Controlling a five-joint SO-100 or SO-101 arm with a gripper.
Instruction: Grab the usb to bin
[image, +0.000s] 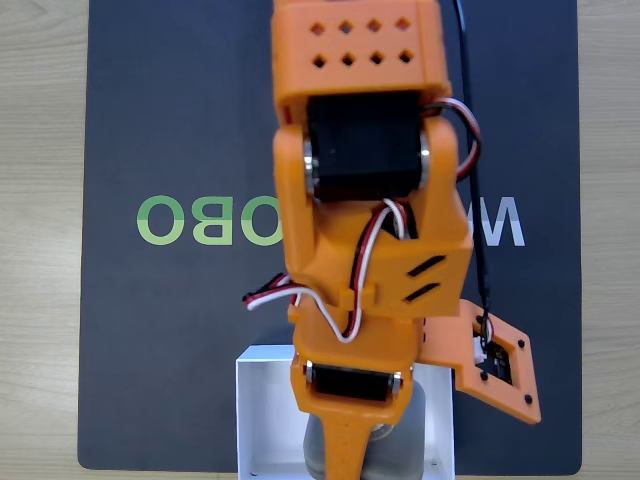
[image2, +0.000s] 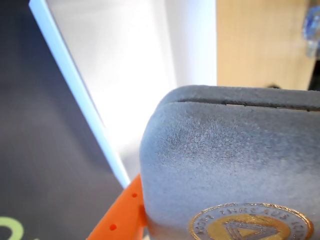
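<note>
Orange 3D-printed arm is reaching down the fixed view, forearm stretched toward the bottom edge, black servos and red-white-black wires showing. Its jaws (image: 352, 440) are hanging over the shallow white rectangular box with thin walls, the bin (image: 262, 400), at the bottom of the dark mat (image: 180, 130) with green and white lettering, lying on the pale wood counter (image: 40, 200).

The usb, a dark grey fuzzy rounded-square case with a round gold triangle emblem (image2: 235, 160), is sitting inside the bin's outline; in the fixed view a grey patch of it (image: 420, 430) is peeking out beside the orange finger (image: 345, 455). In the wrist view the case is pressing against an orange finger (image2: 125, 215), with the bin's white wall and floor right behind. Jaws appear to be clamping the case; whether it is touching the floor I cannot tell.

Judging: carry is basically done, the case being kept over the bin for release; letting go is next.
</note>
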